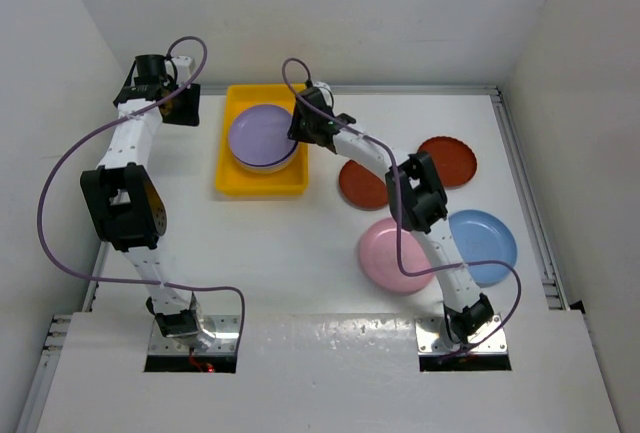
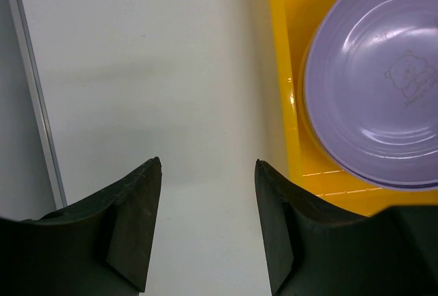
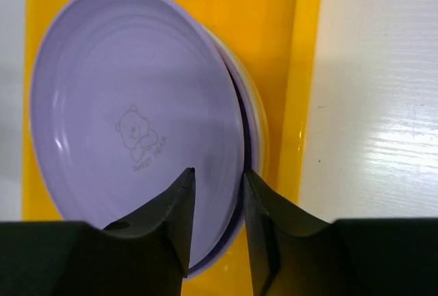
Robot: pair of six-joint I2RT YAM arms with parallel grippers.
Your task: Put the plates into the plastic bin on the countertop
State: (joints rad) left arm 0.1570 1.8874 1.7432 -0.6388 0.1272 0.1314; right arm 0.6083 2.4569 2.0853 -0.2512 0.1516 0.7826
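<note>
Right fingers narrow, astride the lavender plate rim in the bin; I cannot tell if they pinch. Left fingers wide, empty. 4 plates lie on the tabletop. I judge them light, stiff, slick: grip the rim.

lavender plate: cut by right edge | lower plates: only rims show | brown-red plate: partly behind right arm

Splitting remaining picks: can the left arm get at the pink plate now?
Probably not cleanly: the right arm lies across the pink plate, reaching to the yellow bin, and the open left gripper is over bare countertop left of the bin.
</note>
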